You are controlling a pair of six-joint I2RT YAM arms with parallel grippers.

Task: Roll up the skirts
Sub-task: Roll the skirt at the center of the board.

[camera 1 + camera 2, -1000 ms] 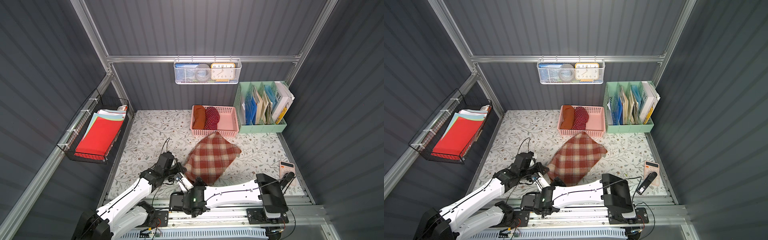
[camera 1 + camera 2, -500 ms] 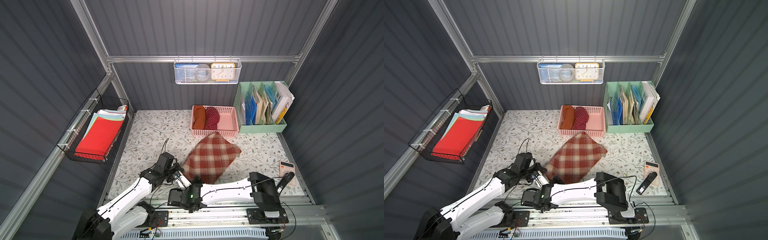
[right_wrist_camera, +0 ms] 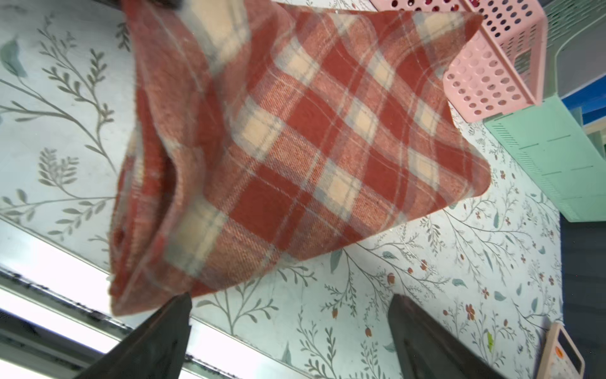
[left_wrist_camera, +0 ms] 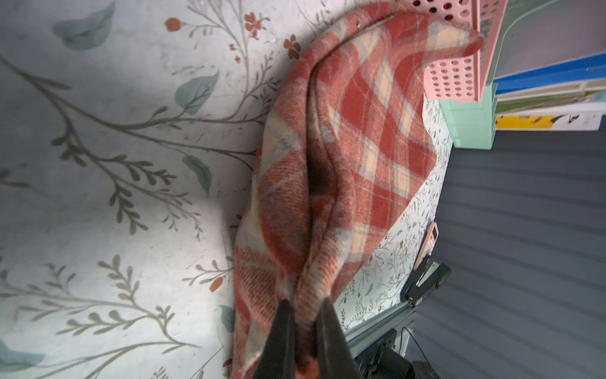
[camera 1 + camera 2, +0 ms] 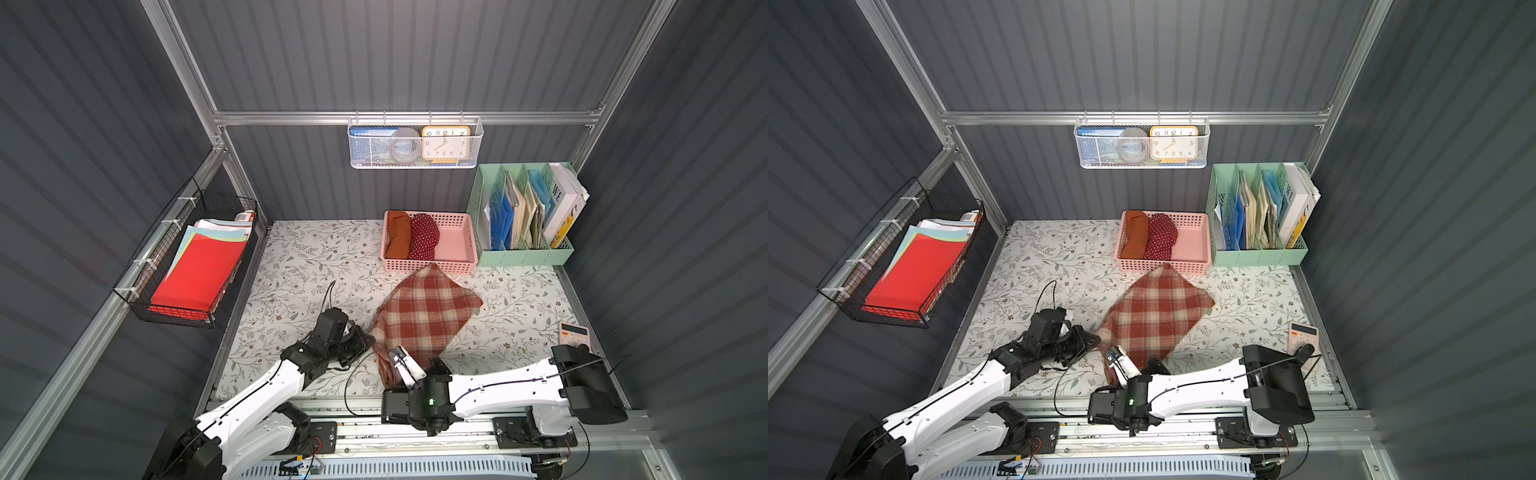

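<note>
Plaid skirt [image 5: 424,316] lies folded, left gripper [image 4: 305,302] pinching its corner, right gripper [image 3: 290,300] spread; basket [image 5: 428,264] holds orange skirt [image 5: 397,235], dotted skirt [image 5: 424,237].

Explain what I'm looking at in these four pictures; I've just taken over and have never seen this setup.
This is a robot with two white arms, each ending in a two-finger gripper. Two pictures look down from two overhead cameras and show nearly the same scene. The other two come from a camera on each wrist, looking out past the fingers.

On the floral table lies a plaid skirt, partly folded. Behind it, a pink basket holds two rolled ones, the orange skirt and the dotted skirt. A calculator lies beside the right arm.

The left gripper is shut on the plaid skirt's edge. The right gripper is open next to that skirt and holds nothing.
</note>
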